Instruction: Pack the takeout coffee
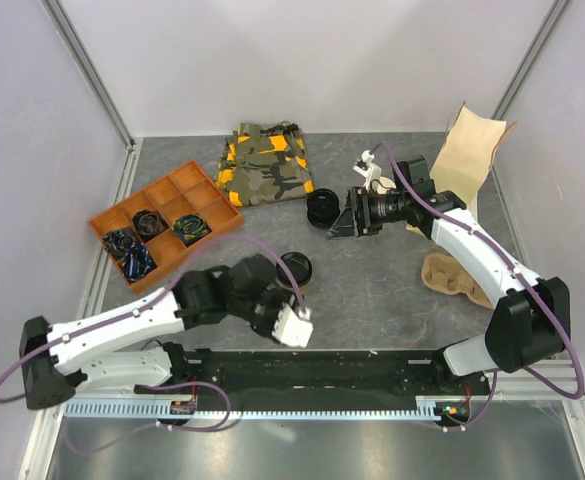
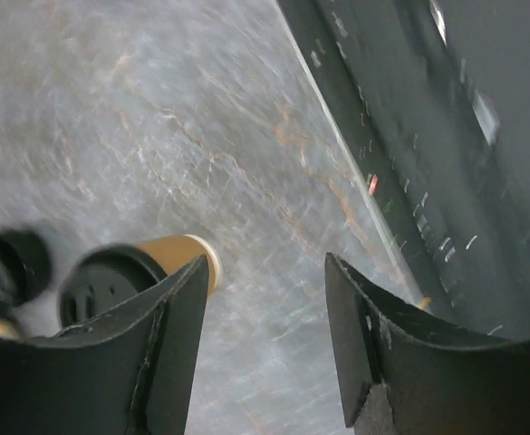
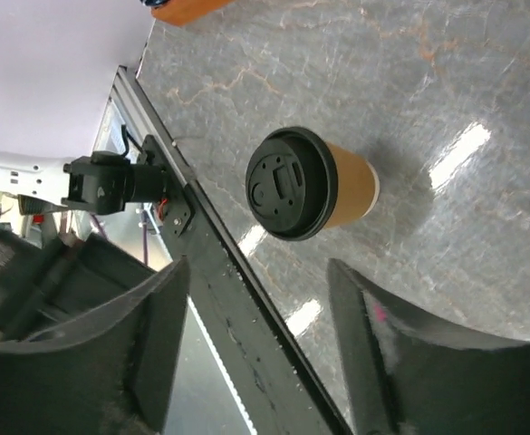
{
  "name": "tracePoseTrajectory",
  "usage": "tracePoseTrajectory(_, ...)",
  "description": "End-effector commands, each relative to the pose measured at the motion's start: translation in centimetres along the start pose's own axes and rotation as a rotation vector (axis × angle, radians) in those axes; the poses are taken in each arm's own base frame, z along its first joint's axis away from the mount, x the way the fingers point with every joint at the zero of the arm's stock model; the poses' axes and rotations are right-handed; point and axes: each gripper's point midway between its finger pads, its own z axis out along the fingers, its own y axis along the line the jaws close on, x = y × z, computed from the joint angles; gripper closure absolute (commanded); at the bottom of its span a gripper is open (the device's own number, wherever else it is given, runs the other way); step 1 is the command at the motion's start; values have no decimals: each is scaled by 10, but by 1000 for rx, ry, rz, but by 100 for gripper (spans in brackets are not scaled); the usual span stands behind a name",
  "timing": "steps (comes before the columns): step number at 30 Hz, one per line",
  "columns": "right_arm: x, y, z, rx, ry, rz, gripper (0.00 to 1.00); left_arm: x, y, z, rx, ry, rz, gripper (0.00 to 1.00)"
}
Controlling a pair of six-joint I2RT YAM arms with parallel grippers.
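Top external view first: the takeout coffee [image 1: 297, 268] stands on the grey surface [image 1: 392, 300] near the middle, black lid up, just beyond the left arm's wrist. From up here the arm's own housing hides its tip.

Left wrist view sorts that out. The left fingers [image 2: 169, 353] are spread apart with only bare surface between them. The coffee peeks out behind one tip, half cut off and blurred. A dark round thing [image 2: 11, 267] beside it is too smeared to name.

Over to the right wrist view: the right fingers [image 3: 147, 353] are apart too, with nothing in them. The coffee sits sharp and whole beyond the gap, near the black rail [image 3: 237, 313].

Back on top, a black round object [image 1: 322, 208] lies just ahead of the right arm's tip; lid or cup, I can't tell. The orange tray [image 1: 137, 195] holds dark items too small to identify. The camouflage cloth [image 1: 267, 165] lies at the back and the paper bag [image 1: 472, 150] in the far right corner. The cardboard carrier [image 1: 450, 275] is partly hidden under the right arm.
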Motion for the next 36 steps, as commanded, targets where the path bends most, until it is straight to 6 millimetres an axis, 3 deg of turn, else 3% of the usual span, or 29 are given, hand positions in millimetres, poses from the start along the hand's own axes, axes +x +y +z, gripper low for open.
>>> tracePoseTrajectory(1,8,16,-4,-81,15,-26,40,-44,50,-64,-179,-346,-441,38)
tracePoseTrajectory(2,10,18,-2,-100,24,-24,44,-42,54,-75,-201,-391,-612,37)
tracePoseTrajectory(3,12,18,1,-109,35,-22,50,-16,73,-87,-293,-401,-745,37)
tracePoseTrajectory(5,18,19,10,-125,73,-11,54,-2,79,-93,-263,-476,-1002,38)
tracePoseTrajectory(6,20,20,13,-132,87,-8,57,24,85,-100,-307,-497,-1143,39)
tracePoseTrajectory(7,26,19,21,-135,119,0,58,23,92,-106,-296,-570,-1174,39)
tracePoseTrajectory(8,26,20,23,-131,143,-19,60,36,96,-111,-310,-604,-1315,41)
tracePoseTrajectory(10,33,13,32,-106,198,-19,66,47,96,-107,-307,-643,-1400,43)
tracePoseTrajectory(15,50,-5,36,-62,293,-26,67,79,87,-96,-296,-713,-1651,47)
tracePoseTrajectory(20,68,-10,45,-57,361,-58,69,71,73,-91,-218,-780,-1583,54)
tracePoseTrajectory(26,94,-16,43,-57,405,-40,74,64,66,-99,-315,-764,-1444,51)
tracePoseTrajectory(29,106,-15,39,-41,364,0,79,73,65,-93,-318,-765,-1561,51)
tracePoseTrajectory(30,103,-6,35,-47,321,-9,78,82,67,-90,-353,-759,-1621,52)
tracePoseTrajectory(32,105,-4,44,-38,247,32,77,95,62,-79,-360,-754,-1761,53)
tracePoseTrajectory(33,100,9,49,-62,197,-30,76,97,67,-80,-375,-783,-1790,53)
tracePoseTrajectory(36,117,14,66,-66,149,25,75,106,73,-74,-376,-802,-1840,53)
